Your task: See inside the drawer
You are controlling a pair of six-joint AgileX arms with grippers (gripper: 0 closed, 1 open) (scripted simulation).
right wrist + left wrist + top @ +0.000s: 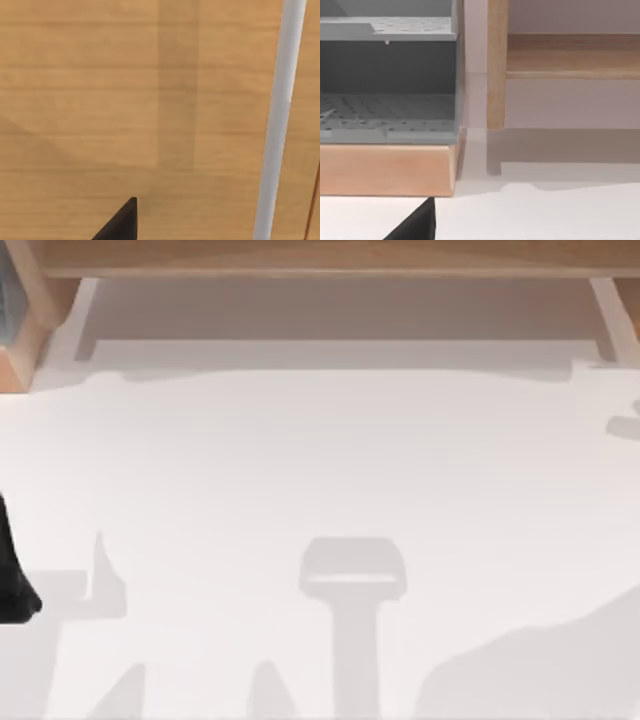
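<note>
A wood-grain panel (150, 100) stands close in front of my right wrist camera, with a pale round bar (279, 120) running across it like a handle; it looks like the drawer front. A black part of my right gripper (122, 222) shows just before this panel. My left arm (12, 580) is a dark shape at the table's left edge. A black part of my left gripper (417, 225) hangs over the white table, short of a grey shelf unit.
A grey perforated shelf unit (390, 110) on a wooden base (385, 170) stands at the back left. A wooden post (496, 65) and a low wooden rail (320, 260) run along the back. The white table (320, 470) spreads out in front.
</note>
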